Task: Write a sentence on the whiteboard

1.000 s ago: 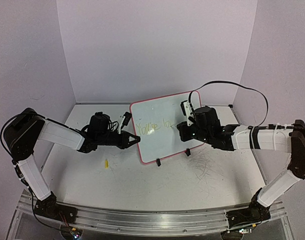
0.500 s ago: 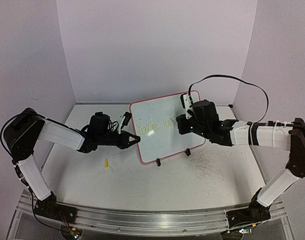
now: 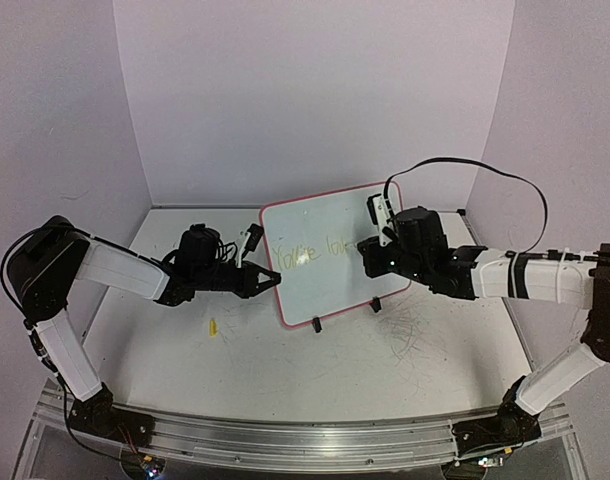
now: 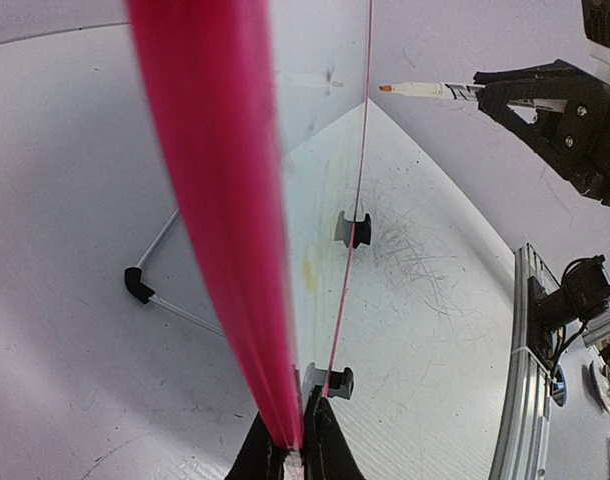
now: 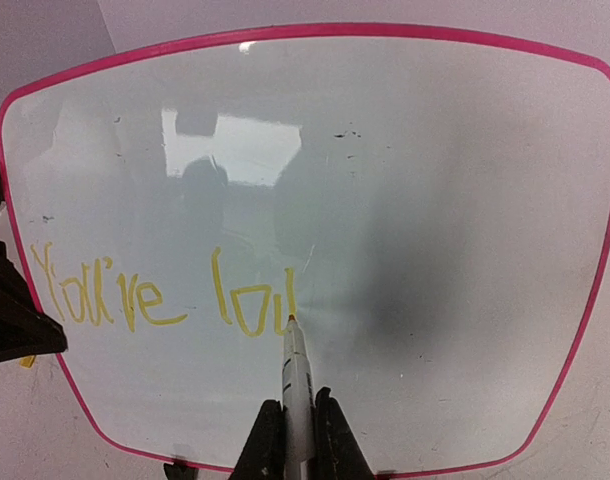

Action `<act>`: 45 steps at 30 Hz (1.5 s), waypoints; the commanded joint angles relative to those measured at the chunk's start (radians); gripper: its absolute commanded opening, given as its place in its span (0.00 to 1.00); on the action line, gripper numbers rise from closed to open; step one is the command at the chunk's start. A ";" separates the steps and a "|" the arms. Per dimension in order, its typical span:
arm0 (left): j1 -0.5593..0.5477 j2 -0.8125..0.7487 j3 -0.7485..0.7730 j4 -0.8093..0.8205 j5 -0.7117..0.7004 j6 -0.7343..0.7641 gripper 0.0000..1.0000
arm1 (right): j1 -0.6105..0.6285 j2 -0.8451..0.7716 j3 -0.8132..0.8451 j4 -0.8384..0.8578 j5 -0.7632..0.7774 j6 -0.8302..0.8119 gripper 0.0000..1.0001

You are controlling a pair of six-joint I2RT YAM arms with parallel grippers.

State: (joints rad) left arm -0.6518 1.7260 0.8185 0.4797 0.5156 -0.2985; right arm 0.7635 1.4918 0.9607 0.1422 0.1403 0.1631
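Right wrist: R end effector [image 5: 298, 408] pinches 1 marker [image 5: 296, 370], tip just off 1 whiteboard [image 5: 435, 200].

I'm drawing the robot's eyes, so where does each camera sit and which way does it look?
Top external: high behind the bases, looking down at the table; shows the left arm, right arm and whiteboard.
Left wrist: on the left arm, looking along the board's pink rim, which the left gripper pinches.
Right wrist: on the right arm, facing the board's front; the right gripper holds a marker at the sentence.
Shared: all three see the whiteboard.
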 commanded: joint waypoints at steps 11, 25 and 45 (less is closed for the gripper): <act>-0.009 0.027 -0.009 -0.158 -0.062 0.073 0.00 | -0.010 0.041 0.035 0.032 0.024 0.007 0.00; -0.009 0.029 -0.009 -0.157 -0.062 0.073 0.00 | -0.022 0.054 0.028 0.045 0.084 0.021 0.00; -0.009 0.023 -0.011 -0.159 -0.064 0.075 0.00 | -0.035 0.063 0.061 0.086 0.053 0.022 0.00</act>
State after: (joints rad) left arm -0.6518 1.7260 0.8185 0.4789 0.5121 -0.2965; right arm 0.7393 1.5357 0.9749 0.1730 0.1915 0.1848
